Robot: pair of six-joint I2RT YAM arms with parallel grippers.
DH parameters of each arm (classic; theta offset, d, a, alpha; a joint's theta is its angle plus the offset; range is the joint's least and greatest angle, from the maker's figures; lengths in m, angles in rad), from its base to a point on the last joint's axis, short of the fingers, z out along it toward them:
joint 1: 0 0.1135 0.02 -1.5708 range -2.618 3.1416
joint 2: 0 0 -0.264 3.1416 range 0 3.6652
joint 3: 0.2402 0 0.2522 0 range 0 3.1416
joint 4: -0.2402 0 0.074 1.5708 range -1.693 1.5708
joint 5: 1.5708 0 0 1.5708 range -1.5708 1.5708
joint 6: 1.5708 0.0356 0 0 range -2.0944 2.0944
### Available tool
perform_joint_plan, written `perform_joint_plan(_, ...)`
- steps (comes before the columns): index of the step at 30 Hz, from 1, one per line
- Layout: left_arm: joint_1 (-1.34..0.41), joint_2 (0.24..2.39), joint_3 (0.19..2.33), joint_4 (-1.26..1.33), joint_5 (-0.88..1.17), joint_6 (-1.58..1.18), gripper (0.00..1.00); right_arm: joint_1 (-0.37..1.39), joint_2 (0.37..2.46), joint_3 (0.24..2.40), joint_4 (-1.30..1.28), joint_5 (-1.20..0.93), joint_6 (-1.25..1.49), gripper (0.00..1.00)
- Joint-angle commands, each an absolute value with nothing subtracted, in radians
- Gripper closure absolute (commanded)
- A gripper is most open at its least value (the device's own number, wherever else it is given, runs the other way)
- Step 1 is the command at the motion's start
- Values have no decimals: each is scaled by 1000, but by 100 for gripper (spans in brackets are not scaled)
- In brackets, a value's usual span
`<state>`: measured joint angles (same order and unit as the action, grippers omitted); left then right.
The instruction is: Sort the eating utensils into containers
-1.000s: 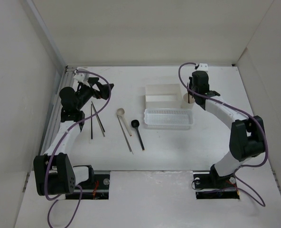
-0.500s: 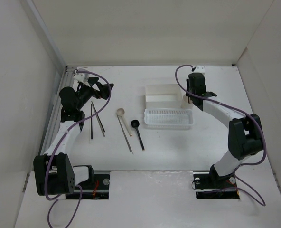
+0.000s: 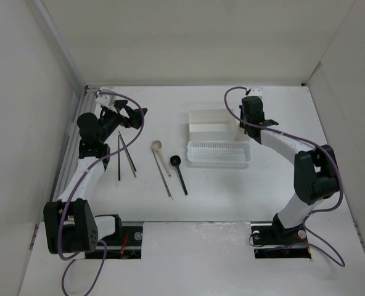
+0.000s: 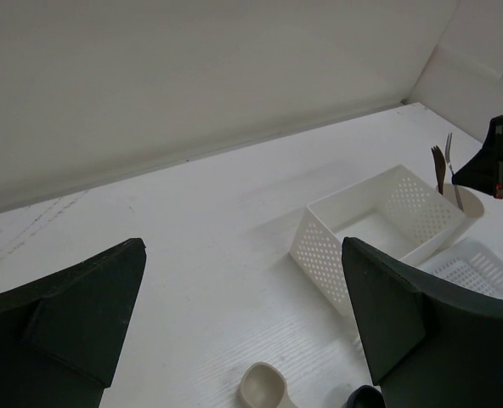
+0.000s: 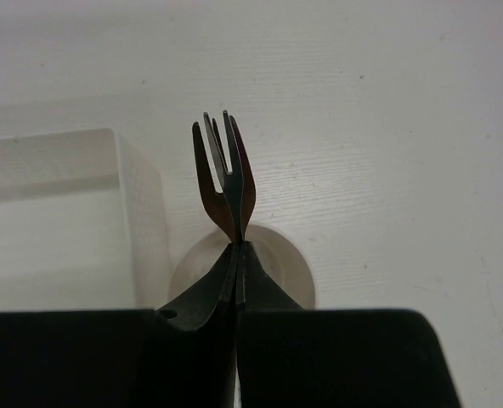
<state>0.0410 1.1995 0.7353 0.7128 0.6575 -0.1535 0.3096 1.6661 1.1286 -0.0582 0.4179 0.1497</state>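
Observation:
My right gripper (image 3: 249, 125) is shut on the small metal fork (image 5: 226, 183), tines pointing away from it, right above the cream cup (image 5: 290, 272). The left wrist view shows the fork (image 4: 449, 166) standing upright at the cup (image 4: 471, 202). The white square box (image 3: 212, 123) and the mesh basket (image 3: 219, 154) stand beside the cup. The beige spoon (image 3: 156, 146), the black spoon (image 3: 176, 160) and the thin chopsticks (image 3: 127, 157) lie on the table. My left gripper (image 3: 136, 114) is open and empty, raised above the chopsticks.
The white side walls close in the table on the left, back and right. A metal rail (image 3: 71, 148) runs along the left wall. Purple cables loop over both arms. The box (image 4: 379, 229) and the basket (image 4: 481, 263) also show in the left wrist view.
My right gripper has moved down a little with the fork and now covers the cup in the top view. The left arm has not moved.

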Motion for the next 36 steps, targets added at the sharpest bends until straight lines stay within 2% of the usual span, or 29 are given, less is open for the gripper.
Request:
perform_joint_plan(1, 44, 1190, 776, 746, 658, -141, 0, 319, 1674, 1160, -52, 428, 117, 100)
perform_joint_plan(22, 44, 1200, 785, 746, 649, -141, 0, 319, 1664, 1098, -52, 396, 48, 100)
perform_joint_plan(24, 44, 1200, 785, 746, 649, -141, 0, 319, 1664, 1098, -52, 387, 48, 98)
perform_joint_plan(27, 44, 1200, 785, 746, 649, -132, 0, 319, 1655, 1098, -52, 377, 48, 87)
perform_joint_plan(28, 44, 1200, 785, 746, 649, -132, 0, 319, 1655, 1098, -52, 377, 48, 80)
perform_joint_plan(32, 44, 1200, 785, 746, 649, -132, 0, 319, 1655, 1098, -52, 368, 38, 72)
perform_joint_plan(36, 44, 1200, 785, 746, 649, -132, 0, 319, 1635, 1098, -52, 359, 38, 72)
